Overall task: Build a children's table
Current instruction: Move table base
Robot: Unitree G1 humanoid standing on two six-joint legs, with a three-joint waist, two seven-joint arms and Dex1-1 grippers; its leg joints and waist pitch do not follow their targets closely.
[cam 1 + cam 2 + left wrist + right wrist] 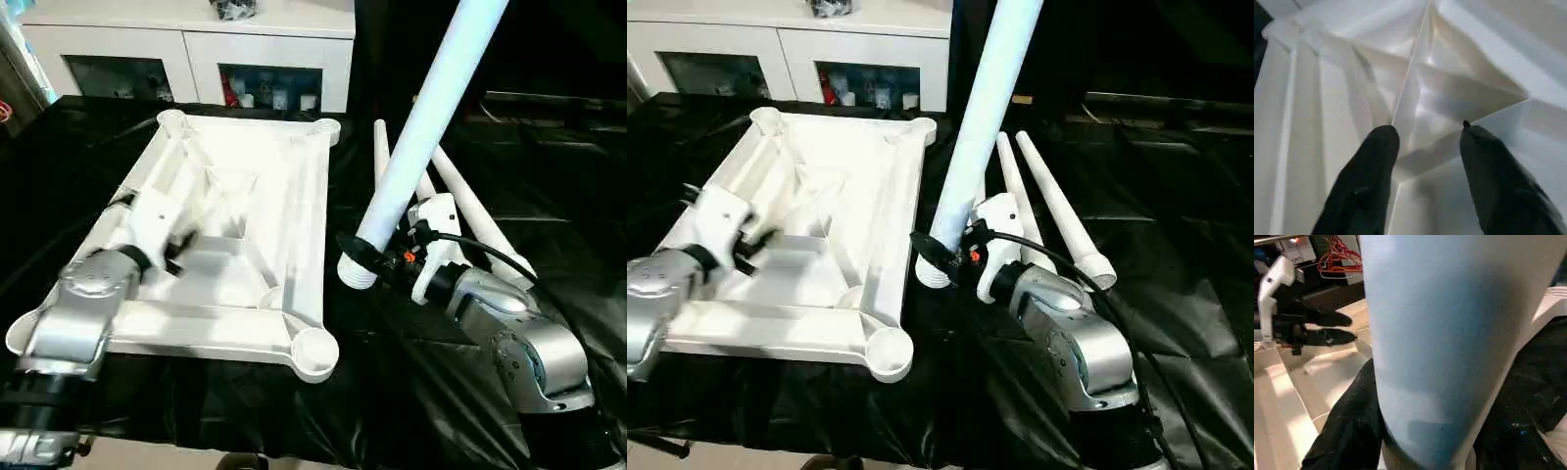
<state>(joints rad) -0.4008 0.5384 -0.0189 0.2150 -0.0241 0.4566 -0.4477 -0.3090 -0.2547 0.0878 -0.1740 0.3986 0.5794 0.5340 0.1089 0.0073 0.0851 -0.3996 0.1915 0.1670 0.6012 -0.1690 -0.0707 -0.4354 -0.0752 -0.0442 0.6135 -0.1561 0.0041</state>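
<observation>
Right pincer (377,257) clamps a leg (421,127), its top cut off.

No writing, label, brand mark or number can be read on anything in these pictures.

The white table top (245,196) lies ribbed underside up at centre left. One leg (421,127) stands tilted beside its right edge. Three legs (1063,211) lie at right.
</observation>
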